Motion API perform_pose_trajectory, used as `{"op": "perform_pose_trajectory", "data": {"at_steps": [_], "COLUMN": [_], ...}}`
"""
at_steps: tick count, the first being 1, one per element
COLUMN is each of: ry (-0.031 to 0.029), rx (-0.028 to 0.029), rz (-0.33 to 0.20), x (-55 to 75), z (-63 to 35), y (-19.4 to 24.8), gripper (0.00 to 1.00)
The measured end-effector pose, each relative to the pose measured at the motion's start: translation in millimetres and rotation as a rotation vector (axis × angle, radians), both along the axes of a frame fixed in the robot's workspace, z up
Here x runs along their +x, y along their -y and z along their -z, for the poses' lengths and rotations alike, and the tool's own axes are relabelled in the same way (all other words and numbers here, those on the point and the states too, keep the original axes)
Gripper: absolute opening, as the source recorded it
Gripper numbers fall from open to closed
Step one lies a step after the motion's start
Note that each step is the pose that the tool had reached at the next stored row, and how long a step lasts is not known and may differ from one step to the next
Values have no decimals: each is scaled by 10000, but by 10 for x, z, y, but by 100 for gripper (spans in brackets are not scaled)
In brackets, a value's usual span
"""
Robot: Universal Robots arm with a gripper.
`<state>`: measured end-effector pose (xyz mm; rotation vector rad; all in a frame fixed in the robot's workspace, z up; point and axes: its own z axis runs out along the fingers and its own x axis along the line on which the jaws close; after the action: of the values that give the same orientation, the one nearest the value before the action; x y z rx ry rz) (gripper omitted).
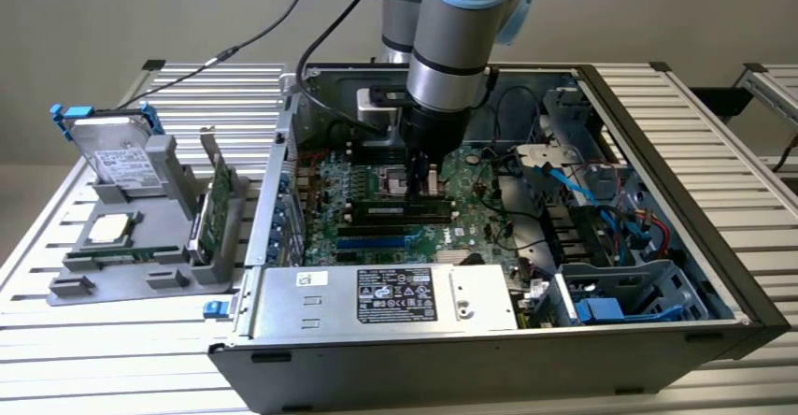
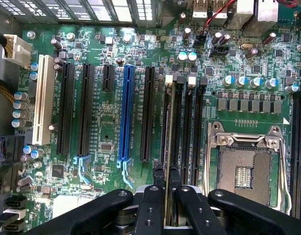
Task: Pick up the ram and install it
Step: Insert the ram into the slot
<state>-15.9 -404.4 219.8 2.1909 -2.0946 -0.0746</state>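
Inside the open computer case my gripper hangs low over the green motherboard, just above the black memory slots. In the wrist view the two black fingers are shut on the ram, which I see edge-on as a thin pale strip. It runs along one of the long black memory slots, lined up with it lengthwise. I cannot tell whether its lower edge touches the slot. The slot's white end clip lies at the strip's far end.
An empty processor socket sits beside the memory slots, and black, blue and white expansion slots lie on the other side. A power supply and blue cables crowd the case. Outside, a grey holder carries a drive and a green card.
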Motion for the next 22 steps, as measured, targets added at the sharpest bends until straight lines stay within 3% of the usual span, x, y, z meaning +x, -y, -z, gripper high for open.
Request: {"op": "perform_pose_trajectory", "data": {"at_steps": [22], "ry": [-1], "rx": [-16], "rz": [-141], "x": [-1], "z": [30], "y": [-9], "gripper": [15]}}
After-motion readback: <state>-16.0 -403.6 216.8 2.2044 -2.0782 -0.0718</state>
